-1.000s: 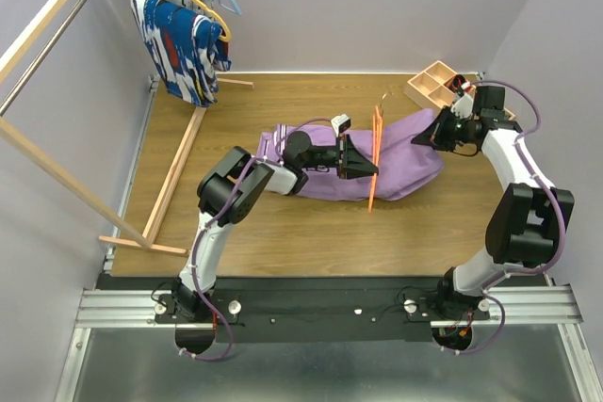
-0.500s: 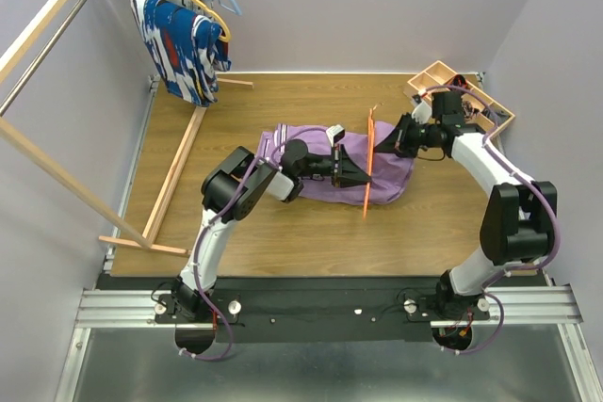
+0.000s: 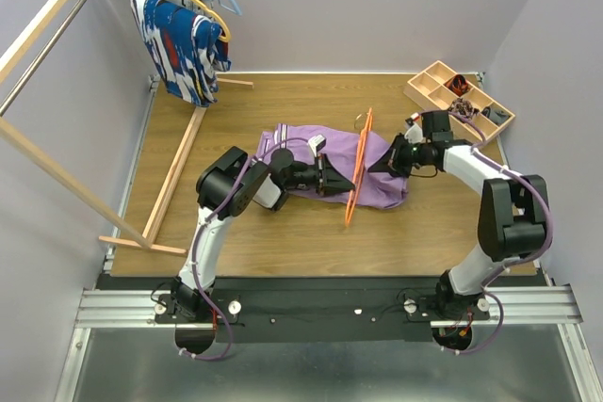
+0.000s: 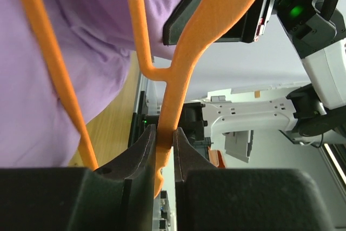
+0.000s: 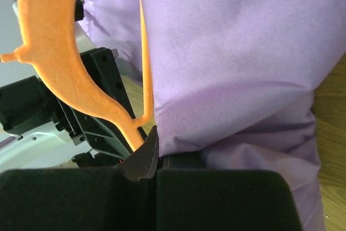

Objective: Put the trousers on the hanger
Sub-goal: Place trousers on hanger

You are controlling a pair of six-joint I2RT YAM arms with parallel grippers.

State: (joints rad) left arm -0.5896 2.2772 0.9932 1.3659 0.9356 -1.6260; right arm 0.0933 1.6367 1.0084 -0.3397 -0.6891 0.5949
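Lilac fabric trousers (image 3: 384,189), pinched by right pincer (image 3: 389,159), should draw toward nine o'clock through thin orange hanger (image 3: 355,168) that left pincer (image 3: 332,179) pinches.

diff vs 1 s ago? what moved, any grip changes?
The right gripper carried its end of the trousers left, toward the hanger, so the cloth bunched shorter. The left gripper drew the hanger left and tilted it. Unchanged: both grips, the patterned garment.

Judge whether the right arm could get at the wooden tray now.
Probably yes: the wooden tray lies just beyond the right gripper, nothing between, but that gripper is shut on the trousers.
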